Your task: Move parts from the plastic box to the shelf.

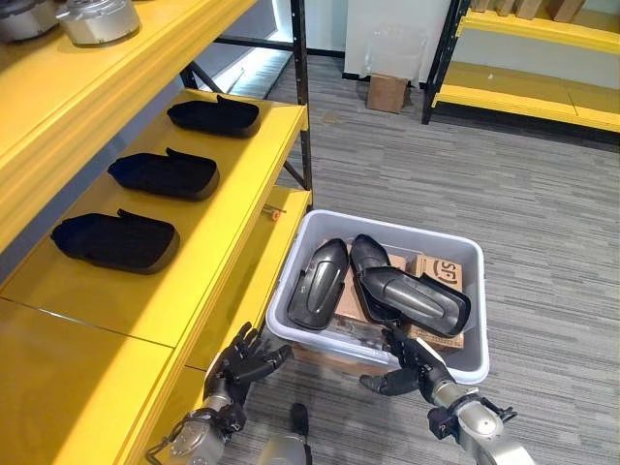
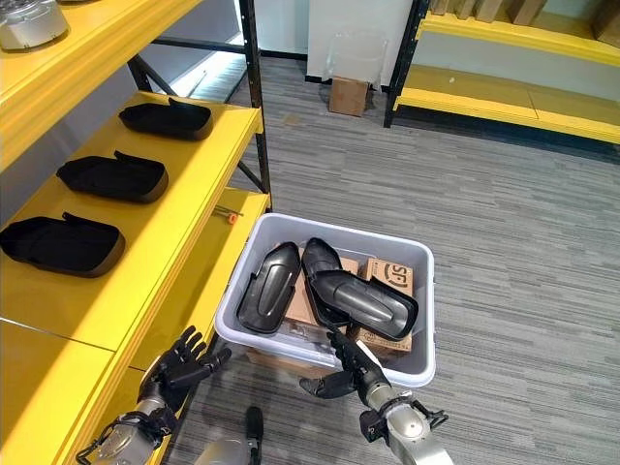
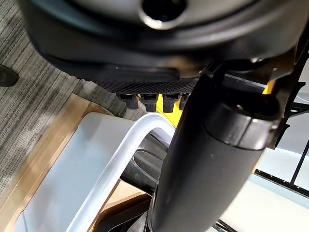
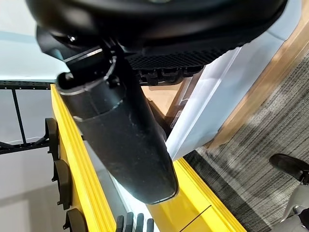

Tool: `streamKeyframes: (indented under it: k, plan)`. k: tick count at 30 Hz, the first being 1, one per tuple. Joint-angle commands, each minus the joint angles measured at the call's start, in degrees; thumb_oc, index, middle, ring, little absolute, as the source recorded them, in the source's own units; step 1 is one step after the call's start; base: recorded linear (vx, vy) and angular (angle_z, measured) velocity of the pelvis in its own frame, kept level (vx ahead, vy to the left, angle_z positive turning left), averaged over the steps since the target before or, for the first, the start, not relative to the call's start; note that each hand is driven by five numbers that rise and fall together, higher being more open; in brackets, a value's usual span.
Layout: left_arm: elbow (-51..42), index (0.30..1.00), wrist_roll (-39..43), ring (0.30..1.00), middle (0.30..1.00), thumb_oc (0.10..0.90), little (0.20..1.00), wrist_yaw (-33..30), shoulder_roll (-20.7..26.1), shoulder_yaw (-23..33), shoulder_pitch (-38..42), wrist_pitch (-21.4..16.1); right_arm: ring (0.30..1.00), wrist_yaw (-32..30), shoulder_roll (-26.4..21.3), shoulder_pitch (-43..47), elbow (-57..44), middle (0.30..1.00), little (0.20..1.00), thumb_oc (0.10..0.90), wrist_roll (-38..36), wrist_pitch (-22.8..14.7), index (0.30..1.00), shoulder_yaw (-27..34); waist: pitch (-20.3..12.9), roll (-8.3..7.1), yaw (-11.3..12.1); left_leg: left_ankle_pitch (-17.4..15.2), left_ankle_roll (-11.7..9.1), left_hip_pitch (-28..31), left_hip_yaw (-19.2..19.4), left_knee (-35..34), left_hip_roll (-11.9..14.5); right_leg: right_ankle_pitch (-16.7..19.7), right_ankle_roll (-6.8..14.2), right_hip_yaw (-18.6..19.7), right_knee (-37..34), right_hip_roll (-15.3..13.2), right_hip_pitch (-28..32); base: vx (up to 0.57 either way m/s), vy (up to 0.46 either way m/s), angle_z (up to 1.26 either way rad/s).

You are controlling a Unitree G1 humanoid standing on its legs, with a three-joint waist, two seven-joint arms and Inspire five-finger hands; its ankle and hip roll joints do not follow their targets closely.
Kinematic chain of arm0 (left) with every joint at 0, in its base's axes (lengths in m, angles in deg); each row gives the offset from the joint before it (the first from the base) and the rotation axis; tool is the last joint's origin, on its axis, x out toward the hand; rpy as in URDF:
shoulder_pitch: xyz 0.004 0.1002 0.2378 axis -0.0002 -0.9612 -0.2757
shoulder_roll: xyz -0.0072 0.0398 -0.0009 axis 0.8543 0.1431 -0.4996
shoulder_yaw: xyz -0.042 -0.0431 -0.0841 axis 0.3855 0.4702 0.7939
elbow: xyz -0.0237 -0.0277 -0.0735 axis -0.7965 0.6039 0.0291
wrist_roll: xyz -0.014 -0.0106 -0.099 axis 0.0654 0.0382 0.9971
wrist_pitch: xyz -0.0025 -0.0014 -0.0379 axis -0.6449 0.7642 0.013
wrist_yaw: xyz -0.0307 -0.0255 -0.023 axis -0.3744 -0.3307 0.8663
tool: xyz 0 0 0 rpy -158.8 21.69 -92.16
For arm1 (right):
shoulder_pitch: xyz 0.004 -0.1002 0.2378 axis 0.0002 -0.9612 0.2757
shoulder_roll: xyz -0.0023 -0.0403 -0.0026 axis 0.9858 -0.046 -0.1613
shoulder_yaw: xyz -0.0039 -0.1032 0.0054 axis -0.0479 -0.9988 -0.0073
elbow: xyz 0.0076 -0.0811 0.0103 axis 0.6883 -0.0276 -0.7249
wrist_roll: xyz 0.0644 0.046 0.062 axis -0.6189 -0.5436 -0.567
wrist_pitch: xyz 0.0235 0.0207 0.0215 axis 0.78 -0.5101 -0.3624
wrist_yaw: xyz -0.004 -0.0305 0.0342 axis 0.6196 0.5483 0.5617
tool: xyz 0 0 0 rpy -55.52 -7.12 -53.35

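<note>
A pale grey plastic box stands on a cardboard carton beside the yellow shelf. In it lie three dark mirror-shaped parts, one on the left and two on the right, on top of cardboard cartons. Three similar black parts sit in a row on the shelf's middle level. My left hand is open with its fingers spread, just off the box's front left corner. My right hand is open at the front rim, its fingers reaching up toward the right parts. The box rim appears past the left thumb.
Silver metal parts rest on the shelf's upper level. A black shelf post rises behind the box. A small cardboard box and a second yellow rack stand at the back. Grey carpet spreads right of the box.
</note>
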Motion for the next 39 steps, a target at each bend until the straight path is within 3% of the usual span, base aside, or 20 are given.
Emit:
streamKeyframes:
  k: [1, 3, 4, 5, 7, 9, 10, 11, 12, 13, 14, 16, 18, 26, 33, 39]
  plan:
    - [-6.1, 1.000, -1.4, 1.000, 1.000, 0.900, 1.000, 1.3, 2.6, 0.6, 0.8, -4.6, 1.000, 0.0, -1.0, 3.5, -4.8, 1.000, 1.000, 0.900, 0.4, -4.6, 1.000, 1.1, -3.4, -0.56, 0.6, -7.3, -2.0, 0.1, -1.2, 5.4, 3.1, 4.1, 2.4, -1.1, 1.5, -4.0, -0.2, 0.09, 0.280, 0.04]
    - [-6.6, 1.000, -2.2, 1.000, 1.000, 0.900, 1.000, 1.2, 3.5, 0.2, 1.3, -4.7, 1.000, 0.0, -0.6, 4.2, -5.0, 1.000, 1.000, 0.900, 0.8, -4.7, 1.000, 0.9, -3.3, -0.76, 0.7, -9.0, -0.3, 0.1, -2.1, 5.9, 0.9, 5.9, 3.7, -0.5, 6.0, -6.8, -1.7, 0.05, 0.317, 0.19]
    - [-6.8, 1.000, -2.7, 1.000, 1.000, 0.900, 1.000, 1.0, 4.0, -0.4, 1.9, -4.9, 1.000, 0.0, -0.2, 4.6, -5.0, 1.000, 1.000, 0.900, 1.1, -4.7, 1.000, 0.6, -2.8, -0.46, 0.1, -8.6, 1.6, 0.0, -2.6, 5.5, -0.8, 9.4, 3.9, 0.5, 11.8, -8.9, -4.6, -0.02, 0.350, 0.40]
    - [-6.7, 1.000, -3.6, 1.000, 1.000, 0.900, 1.000, 0.8, 4.5, -1.1, 2.9, -4.9, 1.000, -0.2, 0.1, 5.1, -4.9, 1.000, 1.000, 0.900, 1.3, -4.7, 1.000, 0.3, -2.5, -0.06, -0.7, -8.6, 2.4, -0.1, -3.0, 5.3, -1.7, 12.1, 4.6, 2.3, 15.5, -9.4, -6.5, -0.02, 0.408, 0.59]
    - [-7.0, 1.000, -4.1, 1.000, 1.000, 0.900, 1.000, 0.8, 4.9, -2.3, 4.5, -5.2, 1.000, 0.0, 0.2, 5.1, -6.0, 1.000, 1.000, 0.900, 1.6, -5.0, 1.000, 0.2, -1.4, 2.17, -2.6, -8.2, 3.5, 1.1, -4.6, 4.2, -2.5, 13.4, 4.6, 6.0, 23.0, -8.5, -10.3, 0.04, 0.290, 0.82]
    - [-6.7, 1.000, -4.6, 1.000, 1.000, 0.900, 1.000, 0.7, 4.7, -2.3, 4.9, -5.4, 1.000, -0.7, 0.7, 4.4, -6.3, 1.000, 1.000, 0.900, 1.4, -5.2, 1.000, 0.9, -1.5, 2.78, -3.2, -8.3, 3.4, 1.9, -5.5, 3.4, -3.0, 13.2, 4.2, 6.2, 20.4, -9.3, -10.2, 0.10, 0.063, 0.60]
    - [-7.1, 1.000, -4.1, 1.000, 1.000, 0.900, 1.000, 0.4, 4.9, -1.7, 5.5, -5.5, 1.000, -1.0, 1.0, 4.4, -6.6, 1.000, 1.000, 0.900, 1.2, -5.4, 1.000, 1.1, -1.7, 3.04, -2.9, -9.3, 2.4, 2.5, -6.2, 3.1, -2.6, 12.5, 4.3, 5.1, 16.8, -12.0, -8.9, 0.12, -0.151, 0.36]
    - [-6.9, 1.000, -3.9, 1.000, 1.000, 0.900, 1.000, 0.2, 4.9, -1.2, 5.8, -5.4, 1.000, -1.2, 0.8, 5.2, -7.0, 1.000, 1.000, 0.900, 2.3, -5.6, 1.000, 0.6, -1.7, 2.68, -1.4, -10.5, 1.1, 2.2, -5.5, 4.0, -1.5, 14.7, 4.9, -0.3, 9.9, -16.6, -7.0, 0.10, -0.212, 0.06]
    - [-6.4, 1.000, -3.8, 1.000, 1.000, 0.900, 1.000, 0.1, 4.9, -1.0, 5.8, -5.3, 1.000, -1.3, 0.7, 5.6, -7.2, 1.000, 1.000, 0.900, 2.2, -5.5, 1.000, 0.5, -1.5, 2.13, -1.6, -10.5, 0.8, 1.3, -5.5, 5.3, -1.2, 15.9, 4.3, -0.9, 4.6, -16.4, -5.9, 0.03, -0.268, -0.34]
    - [-5.8, 1.000, -3.7, 1.000, 1.000, 0.900, 1.000, -0.3, 5.1, -0.6, 5.7, -5.5, 1.000, -1.0, 0.5, 5.7, -7.6, 1.000, 1.000, 0.900, 2.1, -5.7, 1.000, 0.4, -1.2, 0.73, -1.8, -10.9, 0.4, 0.5, -5.8, 7.3, -1.3, 16.2, 5.1, 2.2, 4.1, -15.9, -5.9, 0.02, -0.212, -0.43]
    - [-5.4, 1.000, -4.0, 1.000, 1.000, 0.900, 1.000, -0.2, 4.9, -0.5, 5.5, -5.6, 1.000, -0.7, 0.7, 5.8, -7.0, 1.000, 1.000, 0.900, 2.0, -5.5, 1.000, 0.2, -1.5, -0.32, -1.8, -11.0, 0.2, 0.4, -5.4, 7.4, -1.3, 16.2, 5.8, 3.0, 3.8, -15.3, -6.2, 0.05, -0.196, 0.02]
    - [-5.5, 1.000, -3.7, 1.000, 1.000, 0.900, 1.000, 0.0, 4.3, 0.0, 4.6, -5.6, 1.000, -0.4, 0.1, 5.4, -7.4, 1.000, 1.000, 0.900, 1.6, -5.4, 1.000, 0.4, -2.3, -1.00, -1.8, -10.2, -0.3, 0.2, -5.3, 6.9, -0.7, 16.7, 6.4, 2.5, 3.6, -14.4, -6.1, 0.07, -0.206, 0.35]
    - [-5.7, 1.000, -3.1, 1.000, 1.000, 0.900, 1.000, 0.8, 4.0, 0.2, 3.2, -5.6, 1.000, 0.4, -0.8, 4.4, -7.7, 1.000, 1.000, 0.900, 0.4, -5.4, 1.000, 1.2, -2.6, -1.01, -2.1, -9.7, -1.4, -0.1, -6.1, 7.2, 1.1, 14.3, 5.6, 1.6, 2.5, -12.0, -5.0, 0.07, -0.245, -0.13]
    - [-6.0, 1.000, -1.5, 1.000, 1.000, 0.900, 1.000, 1.4, 3.1, 0.3, 1.3, -5.5, 1.000, 0.5, -2.2, 4.6, -7.3, 1.000, 1.000, 0.900, -1.3, -5.9, 1.000, 0.9, -2.7, 0.57, -2.0, -6.5, -4.8, 2.0, -6.3, 4.0, 7.2, 6.4, 2.5, 0.9, 0.0, -5.5, -3.2, 0.05, -0.155, -0.08]
    - [-5.6, 1.000, -1.4, 1.000, 1.000, 0.900, 1.000, 1.6, 2.4, 0.0, 0.9, -5.3, 1.000, 0.4, -2.6, 4.6, -6.9, 1.000, 1.000, 0.900, -1.9, -6.1, 1.000, 0.8, -2.9, 1.33, -2.2, -4.6, -5.9, 2.9, -6.2, 2.6, 9.1, 5.4, 1.4, 0.7, -1.7, -3.2, -2.1, 0.04, -0.101, -0.10]
    - [-5.5, 1.000, -1.4, 1.000, 1.000, 0.900, 1.000, 2.0, 1.1, 0.2, -0.2, -5.1, 1.000, 0.7, -3.4, 4.8, -7.6, 1.000, 1.000, 0.900, -2.0, -6.5, 1.000, 0.0, -2.7, 3.02, -2.3, -1.6, -7.6, 4.1, -5.5, 0.5, 11.2, 4.4, 0.1, 0.8, -3.7, -0.4, -1.4, 0.04, -0.090, -0.05]
